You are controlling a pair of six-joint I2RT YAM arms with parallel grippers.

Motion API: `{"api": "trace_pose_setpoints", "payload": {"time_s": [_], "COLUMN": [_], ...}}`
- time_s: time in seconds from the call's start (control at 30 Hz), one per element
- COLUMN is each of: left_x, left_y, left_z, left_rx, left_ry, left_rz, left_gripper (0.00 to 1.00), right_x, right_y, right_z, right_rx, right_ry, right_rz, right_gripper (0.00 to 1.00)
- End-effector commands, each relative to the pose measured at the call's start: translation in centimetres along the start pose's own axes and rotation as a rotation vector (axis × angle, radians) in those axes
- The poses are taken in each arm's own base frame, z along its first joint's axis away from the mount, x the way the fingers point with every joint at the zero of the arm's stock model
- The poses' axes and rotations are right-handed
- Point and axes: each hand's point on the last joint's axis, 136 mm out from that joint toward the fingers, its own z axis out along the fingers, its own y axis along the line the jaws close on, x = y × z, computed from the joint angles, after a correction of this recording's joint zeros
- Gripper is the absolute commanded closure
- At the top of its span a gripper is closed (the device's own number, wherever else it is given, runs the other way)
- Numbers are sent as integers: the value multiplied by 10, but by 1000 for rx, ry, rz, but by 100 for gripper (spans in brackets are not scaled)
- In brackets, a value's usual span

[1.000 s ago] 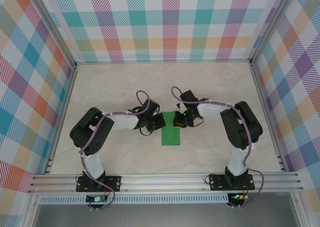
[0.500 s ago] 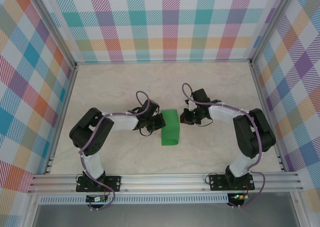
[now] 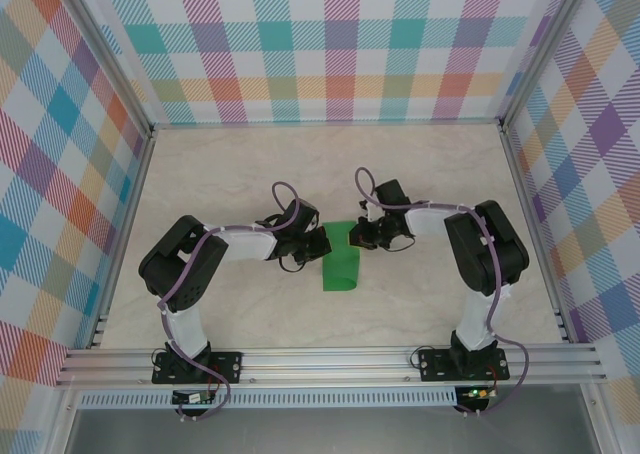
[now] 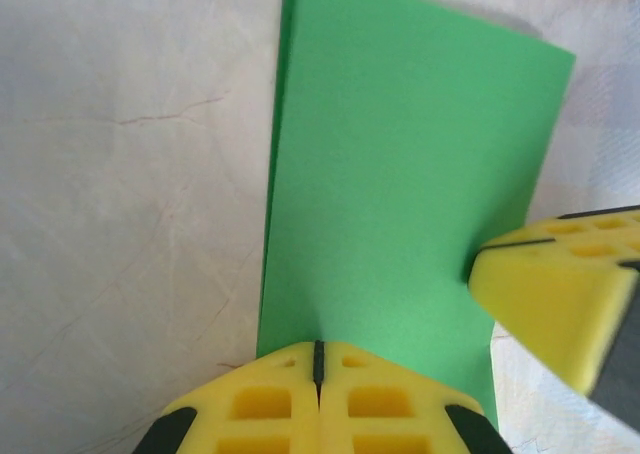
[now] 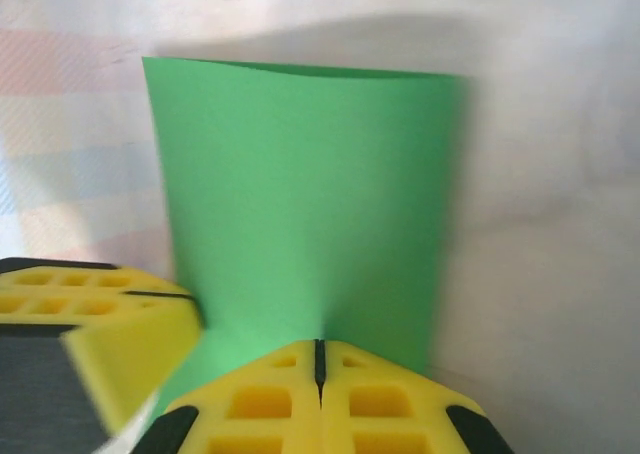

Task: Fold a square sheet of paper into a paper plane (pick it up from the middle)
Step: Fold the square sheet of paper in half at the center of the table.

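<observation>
A pale, marbled tabletop (image 3: 200, 174) with fine darker veins is seen under both arms. It is closed in on three sides by walls (image 3: 340, 44) printed with a pastel plaid of teal, orange, purple, yellow and green. Aluminium posts (image 3: 108, 64) are set at the corners, and an aluminium rail (image 3: 330, 359) with both arm bases bolted to it runs along the near edge. Purple cables (image 3: 284, 184) are looped above the wrists.

The square sheet of paper (image 3: 342, 259) is found near the middle of the tabletop, between the two arms. It is folded into a narrow bright green rectangle, with its long sides running from near to far. In the left wrist view a second layer's edge is shown as a darker strip along the left side of the sheet. In the right wrist view the far edge is seen slightly bowed, and the picture is blurred.

The left end effector (image 3: 320, 244) is placed at the far left part of the sheet, and the right end effector (image 3: 357, 237) at the far right part. They face each other across the sheet and lie close together. In each wrist view the yellow pads are pressed together with only a thin seam between them. The green sheet runs right up to the tips. Whether paper is caught between the pads cannot be told.
</observation>
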Motion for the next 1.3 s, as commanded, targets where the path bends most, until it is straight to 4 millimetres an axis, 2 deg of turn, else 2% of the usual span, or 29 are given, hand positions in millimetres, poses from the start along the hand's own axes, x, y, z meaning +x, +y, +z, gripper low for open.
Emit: {"api": "trace_pose_setpoints", "payload": {"time_s": [0.0,0.07,0.13,0.27,0.37,0.43,0.57,0.7,0.97,1.03,1.1,1.17,1.27], "left_x": [70,70,70,69,68,68,69,70,77,78,77,75,74], "left_y": [145,145,145,143,140,139,139,143,150,151,150,148,145], "left_z": [3,1,0,2,5,5,7,6,7,7,7,7,8], "left_rx": [-506,-507,-509,-502,-491,-491,-495,-508,-515,-515,-512,-507,-501], "left_ry": [173,173,172,173,175,177,183,185,207,208,207,202,200], "left_rz": [-94,-91,-87,-85,-86,-84,-84,-85,-84,-79,-76,-74,-72], "left_gripper": [100,100,100,100,100,100,100,100,100,100,100,100,100], "right_x": [0,-1,-8,-23,-19,-16,-20,-27,-50,-58,-64,-67,-60], "right_y": [-21,-28,-23,11,38,44,43,30,-33,-40,-35,-19,4], "right_z": [-13,-20,-28,-44,-31,-15,7,12,-17,-27,-36,-43,-39], "right_rx": [19,34,35,-35,-68,-72,-112,-85,-14,-1,2,-31,-62], "right_ry": [-44,-66,-100,-178,-129,-79,-37,-51,-173,-207,-233,-250,-230], "right_rz": [30,39,27,-26,-84,-91,-49,-31,101,114,96,73,32], "right_gripper": [97,97,97,96,96,96,96,97,97,96,96,96,96]}}
